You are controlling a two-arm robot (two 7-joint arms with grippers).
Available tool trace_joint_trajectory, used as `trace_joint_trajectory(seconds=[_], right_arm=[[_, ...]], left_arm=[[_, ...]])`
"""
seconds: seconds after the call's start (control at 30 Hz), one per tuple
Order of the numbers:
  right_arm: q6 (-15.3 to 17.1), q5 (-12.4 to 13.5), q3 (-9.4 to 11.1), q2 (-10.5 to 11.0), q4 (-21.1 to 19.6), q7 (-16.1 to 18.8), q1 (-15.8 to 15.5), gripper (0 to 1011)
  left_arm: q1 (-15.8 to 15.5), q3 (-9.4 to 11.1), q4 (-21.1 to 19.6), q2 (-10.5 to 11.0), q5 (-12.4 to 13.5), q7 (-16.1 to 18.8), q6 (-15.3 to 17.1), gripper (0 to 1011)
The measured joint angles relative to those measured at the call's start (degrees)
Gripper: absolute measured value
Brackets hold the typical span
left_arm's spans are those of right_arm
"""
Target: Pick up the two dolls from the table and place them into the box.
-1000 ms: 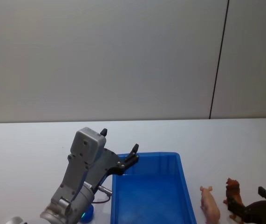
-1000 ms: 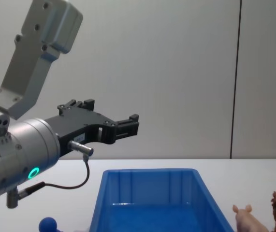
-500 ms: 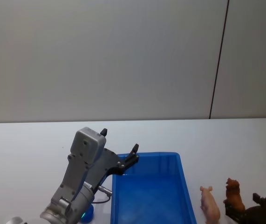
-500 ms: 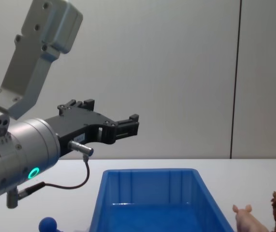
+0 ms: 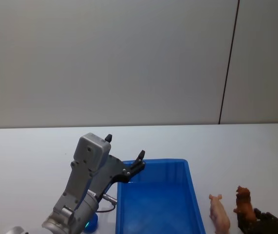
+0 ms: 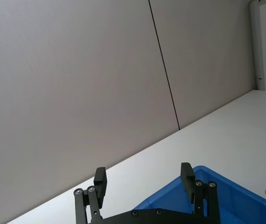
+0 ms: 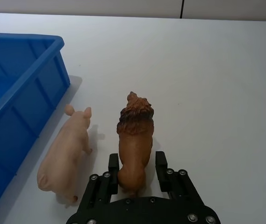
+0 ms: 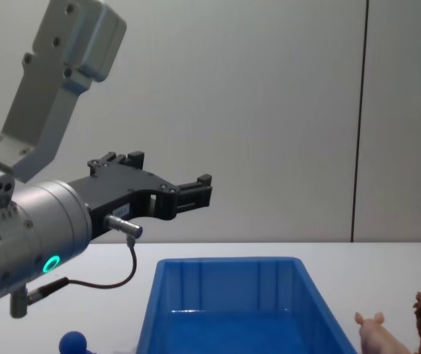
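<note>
While the box (image 5: 153,161), a single bright blue bin with nothing in it, sits on the white table (image 5: 31,156), both dolls stand outside it, to the right of its right wall. There are two of them: one pale pink pig (image 5: 219,213) just beside that wall but not touching it, and one reddish-brown lion (image 5: 245,204) on the pig's far side from the box, close beside the pig with a narrow strip of table between them. Both are upright on their own feet, side by side, with their heads pointing the same way as the box's long walls, away from the robot.

Two grippers are at work, each with two black fingers. The right gripper (image 7: 136,167) is low over the table, right of the box and behind the lion. Its fingers are parted about as wide as the animal, one along each flank of the hindquarters, and the lion's feet are on the table.

The left gripper (image 6: 143,179) hangs in the air above the box's far left corner. Its two fingers are spread wide apart and have hold of nothing.

One small blue knob (image 8: 72,342) lies on the table just left of the box
</note>
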Motion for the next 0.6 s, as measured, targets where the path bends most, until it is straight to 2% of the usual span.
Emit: trace_joint_trajectory(seconds=[0.1, 0.13, 0.2, 0.4, 0.6], right_arm=[[0.1, 0.0, 0.0, -0.2, 0.3, 0.2, 0.2, 446], [0.1, 0.0, -0.1, -0.2, 0.3, 0.2, 0.2, 379], [0.0, 0.0, -0.1, -0.3, 0.4, 0.4, 0.3, 327], [-0.9, -0.4, -0.1, -0.4, -0.3, 0.7, 0.4, 299], [-2.1, -1.0, 0.0, -0.3, -2.6, 0.9, 0.4, 299]], left_arm=[[0.0, 0.0, 0.0, 0.0, 0.0, 0.0, 0.0, 1001], [0.0, 0.0, 0.0, 0.0, 0.0, 0.0, 0.0, 1001], [0.0, 0.0, 0.0, 0.0, 0.0, 0.0, 0.0, 1001], [0.0, 0.0, 0.0, 0.0, 0.0, 0.0, 0.0, 1001], [0.0, 0.0, 0.0, 0.0, 0.0, 0.0, 0.0, 1001]])
